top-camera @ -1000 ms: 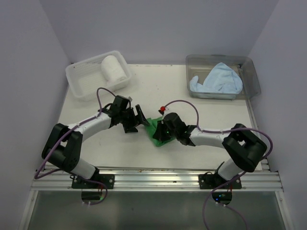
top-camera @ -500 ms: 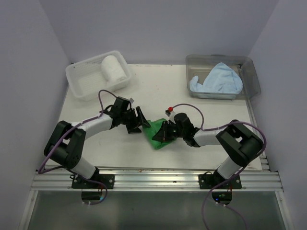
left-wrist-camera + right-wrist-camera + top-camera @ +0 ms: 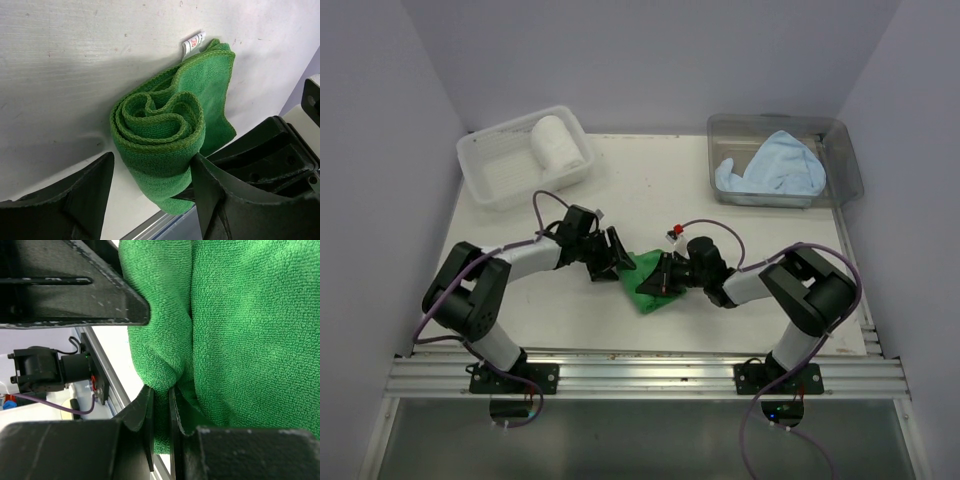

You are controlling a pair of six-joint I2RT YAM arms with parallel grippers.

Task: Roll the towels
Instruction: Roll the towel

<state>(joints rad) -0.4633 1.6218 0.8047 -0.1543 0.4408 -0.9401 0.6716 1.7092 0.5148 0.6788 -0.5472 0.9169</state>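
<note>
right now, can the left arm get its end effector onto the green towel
Probably yes: the left end effector is open with the rolled green towel between its fingers, nothing else in the gap. The right end effector is pinching a fold of it.

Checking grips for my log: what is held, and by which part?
The right gripper pinches a fold of the green towel; the left gripper, open, straddles its rolled end.

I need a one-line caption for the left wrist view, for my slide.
Open left hand straddling the loosely rolled green towel on the table.
</note>
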